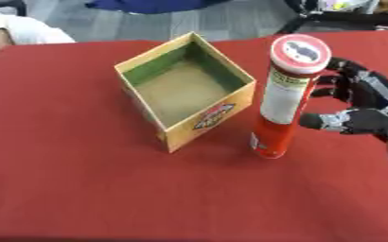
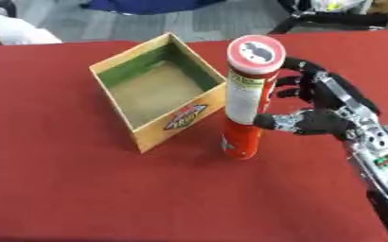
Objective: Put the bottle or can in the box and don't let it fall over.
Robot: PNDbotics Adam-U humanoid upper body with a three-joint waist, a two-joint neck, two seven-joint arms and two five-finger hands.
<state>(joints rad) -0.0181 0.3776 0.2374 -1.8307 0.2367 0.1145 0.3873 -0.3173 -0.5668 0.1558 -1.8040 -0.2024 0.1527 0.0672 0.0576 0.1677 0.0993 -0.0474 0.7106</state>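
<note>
Where the left eye view looks down on the red tabletop [image 1: 81,179], a tall red tube [image 1: 282,101] with a white label and a white round lid stands upright just beside the open cardboard box [image 1: 185,90], outside it; the right hand [image 1: 365,106] reaches in from the right edge, its fingers [image 1: 339,66] curved behind the upper part of the tube and its thumb [image 1: 317,121] pointing at the tube's lower half; the thumb tip lies right at the tube's side, though whether it touches cannot be told; the box sits on the far side of the tube from the fingers, one corner turned toward the camera, a printed badge on its near wall, its inside bare and brownish with green on the inner walls; a white sleeve [image 1: 19,29] of a person shows at the far left corner, away from everything.

Seen through the right eye view, the same hand [image 2: 330,111] shows more of its black palm and silver wrist; the fingers are spread and half curled around the tube [image 2: 249,99] without closing on it, a narrow gap visible between the upper fingers and the lid; the tube's base rests on the tabletop well to the right of the box's [image 2: 147,94] nearest corner; the left hand shows nowhere.
</note>
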